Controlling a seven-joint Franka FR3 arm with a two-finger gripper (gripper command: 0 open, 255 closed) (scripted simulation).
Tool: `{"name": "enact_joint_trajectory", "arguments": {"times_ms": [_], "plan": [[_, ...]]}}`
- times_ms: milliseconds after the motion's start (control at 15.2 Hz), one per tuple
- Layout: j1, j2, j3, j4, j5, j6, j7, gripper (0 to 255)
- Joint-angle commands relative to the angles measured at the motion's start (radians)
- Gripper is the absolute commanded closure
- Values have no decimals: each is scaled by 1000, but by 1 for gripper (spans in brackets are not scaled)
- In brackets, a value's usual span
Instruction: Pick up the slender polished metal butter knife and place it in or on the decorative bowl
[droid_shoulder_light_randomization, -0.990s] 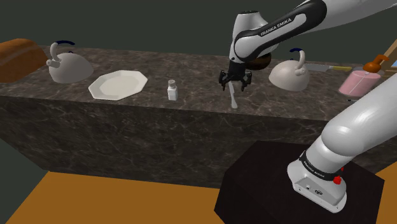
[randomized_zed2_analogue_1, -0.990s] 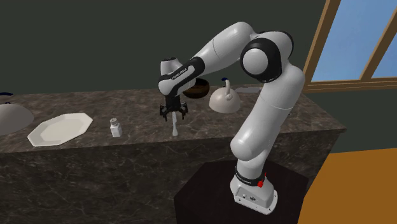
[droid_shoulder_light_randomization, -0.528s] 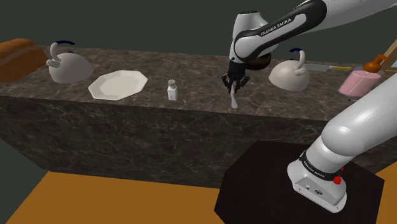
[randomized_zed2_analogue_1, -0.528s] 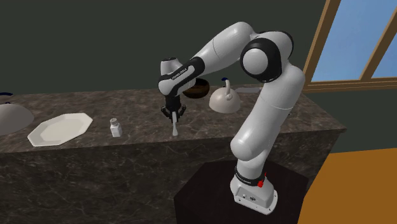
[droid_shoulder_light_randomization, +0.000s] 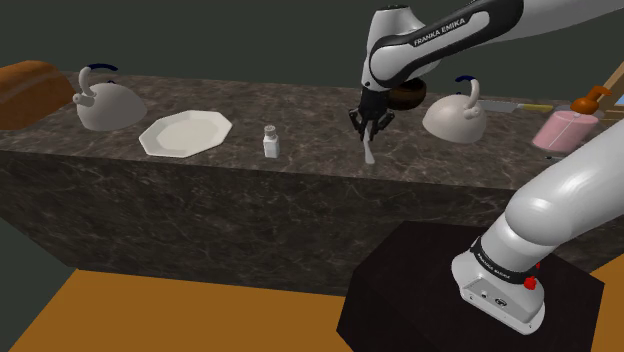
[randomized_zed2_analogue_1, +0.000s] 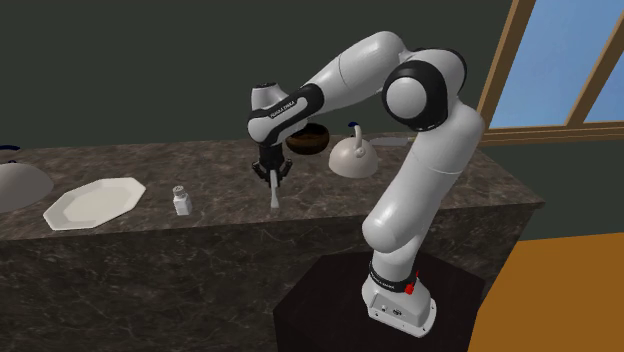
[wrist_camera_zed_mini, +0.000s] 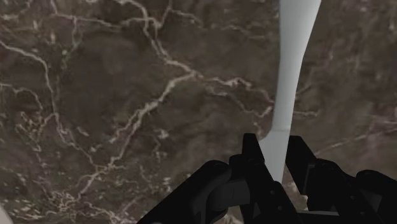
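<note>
A slim pale knife (droid_shoulder_light_randomization: 371, 152) hangs nearly flat just over the dark marble counter (droid_shoulder_light_randomization: 300, 110), its back end clasped by my gripper (droid_shoulder_light_randomization: 369, 128), which is shut on it. The wrist view has the pale blade (wrist_camera_zed_mini: 289, 76) running away from between the two black fingers (wrist_camera_zed_mini: 251, 153) of the gripper (wrist_camera_zed_mini: 273, 151) over veined marble. From the second exterior view, the gripper (randomized_zed2_analogue_1: 271, 175) holds the knife (randomized_zed2_analogue_1: 274, 195) near the counter's front edge. A dark brown bowl (droid_shoulder_light_randomization: 408, 95) stands behind my hand, partly hidden by the arm; it also shows as the bowl (randomized_zed2_analogue_1: 307, 138).
A pale kettle (droid_shoulder_light_randomization: 455, 115) stands beside the bowl, and a second kettle (droid_shoulder_light_randomization: 105, 105) sits at the shoulder view's far left next to a brown loaf (droid_shoulder_light_randomization: 30, 92). A white plate (droid_shoulder_light_randomization: 185, 132) and a small shaker (droid_shoulder_light_randomization: 270, 141) lie between. A pink pot (droid_shoulder_light_randomization: 563, 130) is at the right.
The fingers stood open around the knife a second ago and have closed on it. Since then the hand has risen a little, taking the knife up with it.
</note>
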Motion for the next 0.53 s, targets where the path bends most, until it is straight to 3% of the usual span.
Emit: {"name": "enact_joint_trajectory", "arguments": {"times_ms": [0,462], "plan": [[0,-13,-1,12,1,-26,-1,255],[0,-52,-5,74,4,-126,-4,255]]}}
